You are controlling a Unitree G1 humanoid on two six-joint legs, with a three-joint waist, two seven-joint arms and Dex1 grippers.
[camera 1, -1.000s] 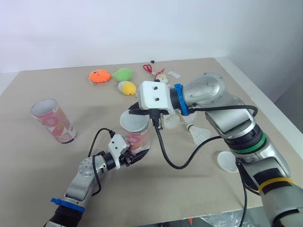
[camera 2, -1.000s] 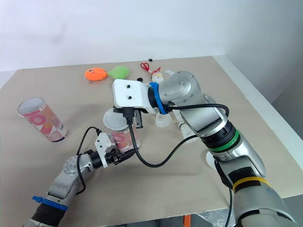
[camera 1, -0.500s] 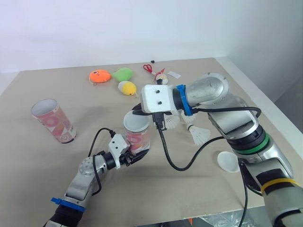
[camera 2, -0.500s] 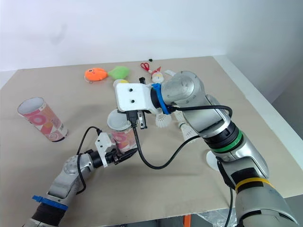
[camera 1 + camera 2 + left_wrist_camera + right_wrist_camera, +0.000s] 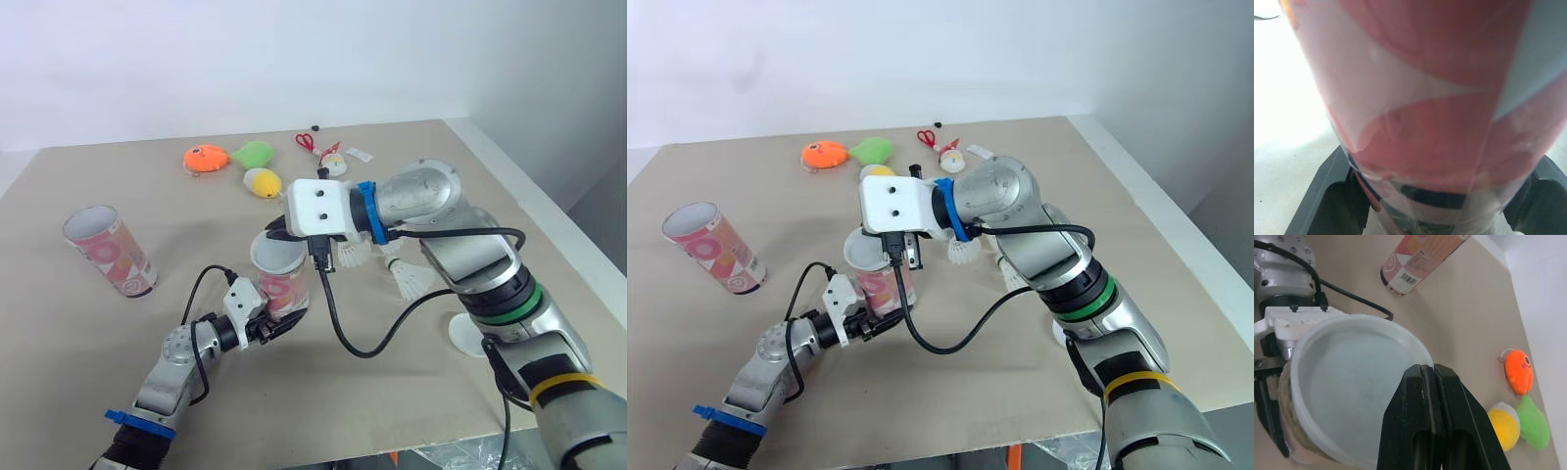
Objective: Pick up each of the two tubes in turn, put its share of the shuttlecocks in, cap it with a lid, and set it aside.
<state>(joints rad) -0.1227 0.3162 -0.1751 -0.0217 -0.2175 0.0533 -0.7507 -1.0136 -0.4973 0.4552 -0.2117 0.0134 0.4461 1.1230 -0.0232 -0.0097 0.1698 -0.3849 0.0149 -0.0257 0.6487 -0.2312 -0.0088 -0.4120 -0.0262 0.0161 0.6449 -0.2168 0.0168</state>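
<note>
Resting far to the left on the tan surface (image 5: 88,372), well apart from everything else, the second tube (image 5: 110,251) showed its open mouth and pink-and-orange pattern; whether it stood or lay tilted could not be told. Nearer the middle, the left tool (image 5: 266,325) was clenched on the lower part of the held tube (image 5: 284,291), which stood upright just in front of it; the left wrist view showed the black fingers (image 5: 1327,196) on either side of its pink and pale wall. A white lid (image 5: 1356,382) sat across the mouth of that tube. Directly above it hung the right tool (image 5: 1427,374), its two fingers pressed together with no gap between them and their tips at the lid's rim; whether they pinched that rim could not be told. Toward the far edge of the surface lay an orange toy (image 5: 206,157), a green toy (image 5: 255,153) beside it and a yellow toy (image 5: 263,182) just nearer, with red scissors (image 5: 306,141) a little further right. Under and to the right of the right arm, three shuttlecocks (image 5: 411,279) lay on the surface close to one another. Furthest right, near the surface's edge, a spare lid (image 5: 468,333) lay flat, apart from both tubes.
</note>
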